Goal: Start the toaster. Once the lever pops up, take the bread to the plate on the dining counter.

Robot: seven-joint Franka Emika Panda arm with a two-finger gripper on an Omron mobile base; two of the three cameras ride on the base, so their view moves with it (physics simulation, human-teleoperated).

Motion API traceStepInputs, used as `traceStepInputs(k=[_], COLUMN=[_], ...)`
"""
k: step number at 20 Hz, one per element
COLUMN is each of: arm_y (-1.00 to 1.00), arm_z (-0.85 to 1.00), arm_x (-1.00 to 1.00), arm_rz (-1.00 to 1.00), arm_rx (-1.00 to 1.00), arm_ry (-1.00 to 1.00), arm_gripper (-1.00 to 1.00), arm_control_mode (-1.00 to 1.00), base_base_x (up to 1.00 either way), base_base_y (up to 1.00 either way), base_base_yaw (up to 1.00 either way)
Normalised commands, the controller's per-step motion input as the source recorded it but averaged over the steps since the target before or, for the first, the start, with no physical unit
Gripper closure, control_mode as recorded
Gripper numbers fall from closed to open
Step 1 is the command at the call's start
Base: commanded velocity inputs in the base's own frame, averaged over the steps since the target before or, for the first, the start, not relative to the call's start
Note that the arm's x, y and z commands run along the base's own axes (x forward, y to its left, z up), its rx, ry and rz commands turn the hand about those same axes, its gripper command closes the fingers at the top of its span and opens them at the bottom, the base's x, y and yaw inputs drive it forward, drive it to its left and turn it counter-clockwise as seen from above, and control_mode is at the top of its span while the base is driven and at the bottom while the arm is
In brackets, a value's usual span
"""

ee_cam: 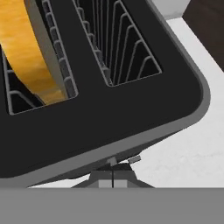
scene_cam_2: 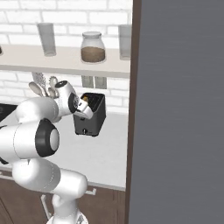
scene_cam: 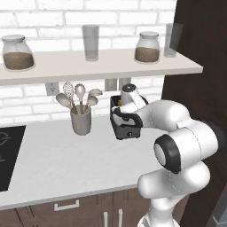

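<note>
Progress looked early: the toaster stood on the light grey worktop by the white brick wall, just right of the utensil cup, under the shelf with jars and glasses. Bread sat down in one slot, orange-yellow crust showing in the hand view; the other slot was bare wire guides. Nothing lifted out yet. End effector was clenched, tips pressed together with nothing between them, sitting right at the toaster's narrow end just below the top edge, in the hand view. That placement read like a push on the lever, so my call was the start step was in hand or just finishing; whether the lever was down could not be told, since it was hidden under the tips. In the right base view the hand hung over the near end of the toaster, arm bent in from the left. Left to do, as judged: confirm the start, wait for the pop-up, pull the slice, drive to the dining counter, set it on the plate.
</note>
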Motion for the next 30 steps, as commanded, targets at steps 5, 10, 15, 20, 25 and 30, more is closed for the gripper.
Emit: traceStepInputs(k=[5, 10, 15, 20, 25, 30], arm_y=[-0.28, -0.29, -0.29, -0.21, -0.17, -0.19], arm_z=[-0.52, -0.48, -0.42, -0.68, -0.88, -0.85], arm_x=[-0.32, -0.27, -0.01, 0.0, -0.15, -0.14], arm_rz=[-0.03, 0.0, 0.0, 0.0, 0.0, 0.0], arm_rx=[0.03, 0.02, 0.01, 0.0, 0.0, 0.0], arm_ry=[0.0, 0.0, 0.0, 0.0, 0.0, 0.0], arm_gripper=[1.0, 1.0, 1.0, 1.0, 1.0, 1.0], arm_control_mode=[-1.0, -1.0, -1.0, -1.0, -1.0, -1.0], base_base_x=[0.0, 0.0, 0.0, 0.0, 0.0, 0.0], base_base_y=[0.0, 0.0, 0.0, 0.0, 0.0, 0.0], base_base_yaw=[0.0, 0.0, 0.0, 0.0, 0.0, 0.0])
